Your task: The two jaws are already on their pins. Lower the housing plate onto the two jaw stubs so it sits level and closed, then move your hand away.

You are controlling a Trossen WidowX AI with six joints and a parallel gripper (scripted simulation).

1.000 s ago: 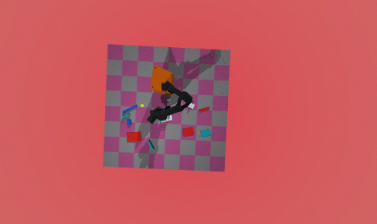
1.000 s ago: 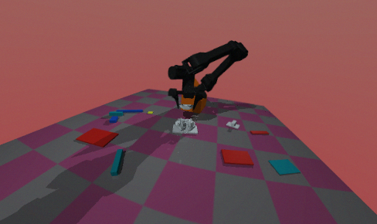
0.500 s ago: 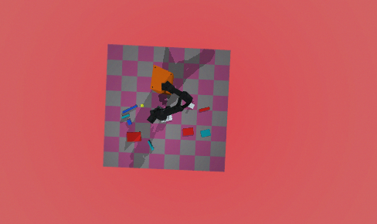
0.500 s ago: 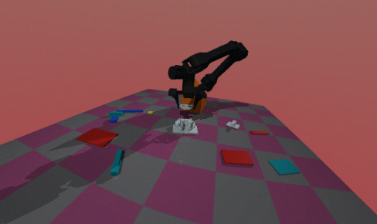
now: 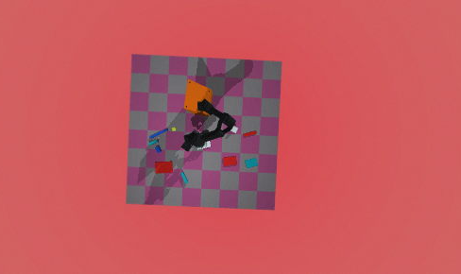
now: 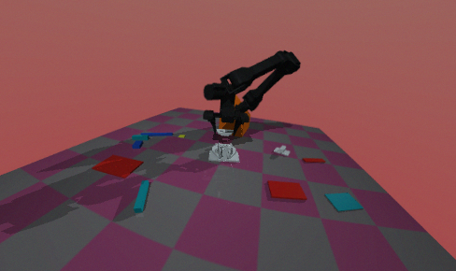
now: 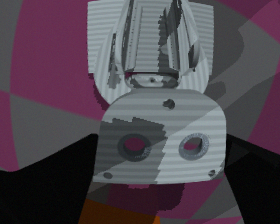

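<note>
The light grey housing plate (image 6: 224, 133) (image 7: 163, 120) has two large round holes and several small ones. My gripper (image 6: 224, 130) (image 7: 159, 140) is shut on its two side edges and holds it in the air. The white base (image 5: 206, 145) (image 6: 215, 158) (image 7: 97, 40) stands on the checkered floor, with the two jaws (image 7: 186, 37) standing side by side on it. In the wrist view the plate's front edge overlaps the near end of the base. In the exterior view a gap shows between plate and base. The jaw stubs cannot be told apart under the plate.
A small white piece (image 5: 234, 128) (image 6: 281, 150) lies right of the base. Red slabs (image 6: 118, 166) (image 6: 287, 191), a teal slab (image 6: 344, 202) and a teal bar (image 6: 142, 196) lie around it. Blue bars (image 6: 157, 134) (image 6: 137, 145) lie at the left. An orange block (image 5: 196, 96) stands at the arm's foot.
</note>
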